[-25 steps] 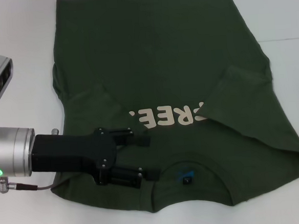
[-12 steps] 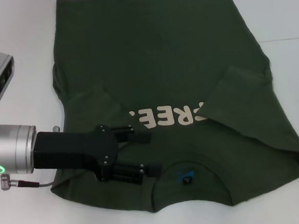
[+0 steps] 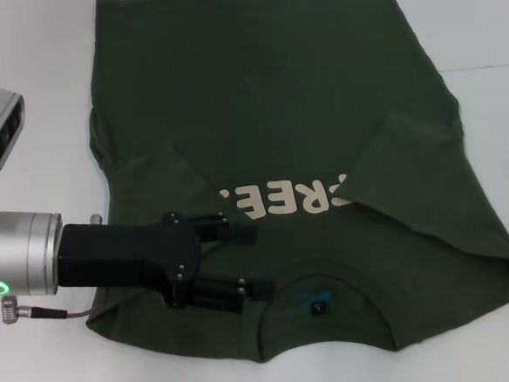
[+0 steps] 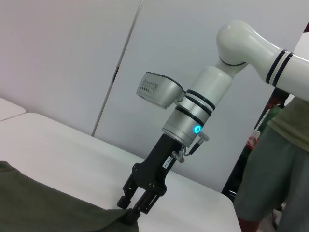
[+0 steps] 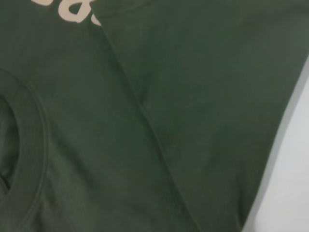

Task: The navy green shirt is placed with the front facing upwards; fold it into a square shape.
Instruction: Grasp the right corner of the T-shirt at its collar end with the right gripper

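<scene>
- The navy green shirt (image 3: 277, 137) lies face-up on the white bench (image 3: 17, 50), both sleeves folded inward.
- Left tool (image 3: 258, 262) sits beside the collar (image 3: 322, 284), fingers spread; closing now would catch only air.
- Right tool (image 4: 134, 204) is closing on the shoulder edge; uneven lifting risks a skewed fold.

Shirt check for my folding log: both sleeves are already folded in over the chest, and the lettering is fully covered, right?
Not quite. On the shirt, both sleeves are folded in, but the head view shows the cream lettering still largely visible between them, only its ends hidden.
</scene>
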Controlling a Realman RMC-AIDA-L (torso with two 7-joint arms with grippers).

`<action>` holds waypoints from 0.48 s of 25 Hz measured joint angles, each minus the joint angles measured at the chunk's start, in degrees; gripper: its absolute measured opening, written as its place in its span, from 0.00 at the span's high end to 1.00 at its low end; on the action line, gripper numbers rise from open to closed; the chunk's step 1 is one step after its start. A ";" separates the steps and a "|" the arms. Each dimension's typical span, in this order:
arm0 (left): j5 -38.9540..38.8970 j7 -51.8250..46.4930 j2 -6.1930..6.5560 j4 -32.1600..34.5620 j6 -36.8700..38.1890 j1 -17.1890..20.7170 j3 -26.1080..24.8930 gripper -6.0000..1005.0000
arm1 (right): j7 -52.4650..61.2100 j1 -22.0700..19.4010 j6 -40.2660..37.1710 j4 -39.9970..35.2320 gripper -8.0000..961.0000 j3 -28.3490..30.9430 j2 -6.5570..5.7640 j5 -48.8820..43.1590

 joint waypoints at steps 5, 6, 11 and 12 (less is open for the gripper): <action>0.00 0.00 0.00 0.00 -0.34 0.03 0.00 0.07 | 0.02 0.37 0.22 1.23 0.38 -0.02 0.03 -0.08; 0.00 0.00 0.00 0.00 -0.34 0.03 0.00 0.07 | 0.04 0.37 0.26 1.26 0.41 -0.02 0.03 -0.08; 0.00 -0.01 0.00 0.00 -0.38 -0.03 0.00 0.07 | 0.29 0.40 0.55 1.27 0.44 -0.02 0.03 -0.08; 0.00 -0.01 0.00 0.00 -0.38 -0.03 0.00 0.07 | 0.35 0.40 0.68 1.27 0.44 -0.02 0.03 -0.07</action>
